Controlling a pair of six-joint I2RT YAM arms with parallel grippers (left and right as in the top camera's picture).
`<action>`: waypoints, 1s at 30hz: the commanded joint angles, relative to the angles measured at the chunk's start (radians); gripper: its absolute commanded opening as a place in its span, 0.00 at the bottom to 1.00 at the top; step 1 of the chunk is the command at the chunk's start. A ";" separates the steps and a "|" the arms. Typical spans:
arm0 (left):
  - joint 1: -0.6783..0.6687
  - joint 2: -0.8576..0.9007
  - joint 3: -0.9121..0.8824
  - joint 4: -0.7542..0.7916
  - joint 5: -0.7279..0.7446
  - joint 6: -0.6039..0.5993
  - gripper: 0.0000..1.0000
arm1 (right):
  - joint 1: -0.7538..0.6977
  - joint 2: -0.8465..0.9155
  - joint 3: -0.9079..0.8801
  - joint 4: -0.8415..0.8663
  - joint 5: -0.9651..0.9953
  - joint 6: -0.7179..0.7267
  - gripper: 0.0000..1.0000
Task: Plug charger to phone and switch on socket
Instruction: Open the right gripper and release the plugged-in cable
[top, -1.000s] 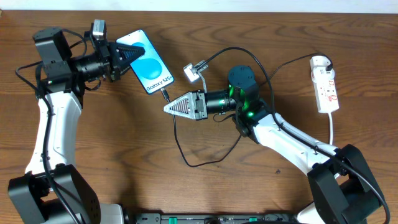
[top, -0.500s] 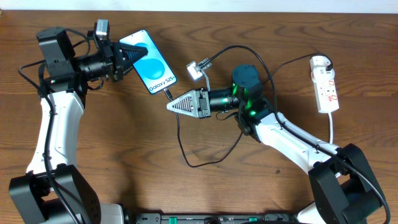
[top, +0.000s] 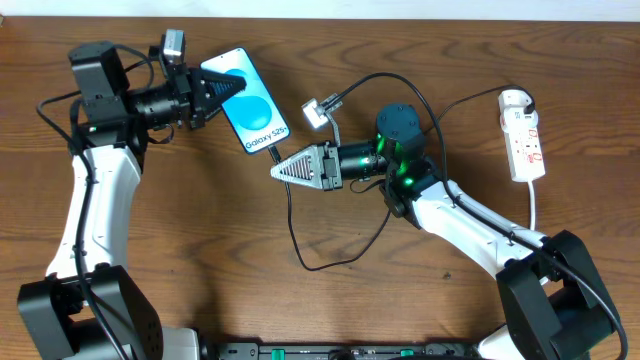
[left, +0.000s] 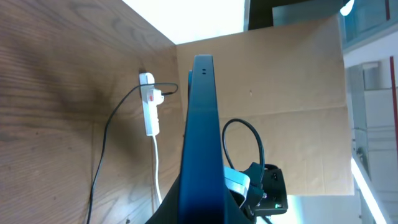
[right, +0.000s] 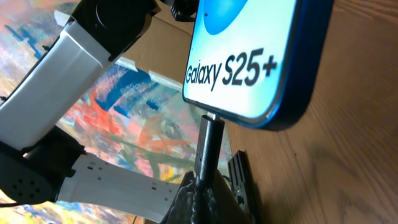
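Observation:
The phone (top: 250, 104) with its light blue "Galaxy S25+" screen is held tilted in the air above the table. My left gripper (top: 222, 88) is shut on its upper end; in the left wrist view the phone (left: 202, 137) shows edge-on between the fingers. My right gripper (top: 280, 168) is shut on the black charger cable (top: 292, 225) just behind its connector (right: 208, 146), which sits in the phone's bottom port (right: 249, 62). The cable loops back to a black plug in the white socket strip (top: 524, 135), also in the left wrist view (left: 149, 106).
The socket's white cord (top: 535, 215) runs down the right side toward the front. Slack cable lies on the wood in front of the right arm (top: 460, 215). A cardboard wall (left: 280, 93) stands beyond the table's right side.
Both grippers, the phone and the connector have shifted slightly to the right together. The socket strip has not moved.

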 joint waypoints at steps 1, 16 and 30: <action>-0.041 -0.015 -0.016 -0.003 0.078 0.029 0.08 | -0.020 0.009 0.010 0.018 0.084 0.001 0.01; -0.046 -0.015 -0.016 -0.003 0.070 0.029 0.07 | -0.041 0.009 0.010 0.017 0.054 0.000 0.01; 0.029 -0.015 -0.016 -0.003 0.047 0.029 0.07 | -0.041 0.009 0.010 -0.119 -0.056 -0.064 0.27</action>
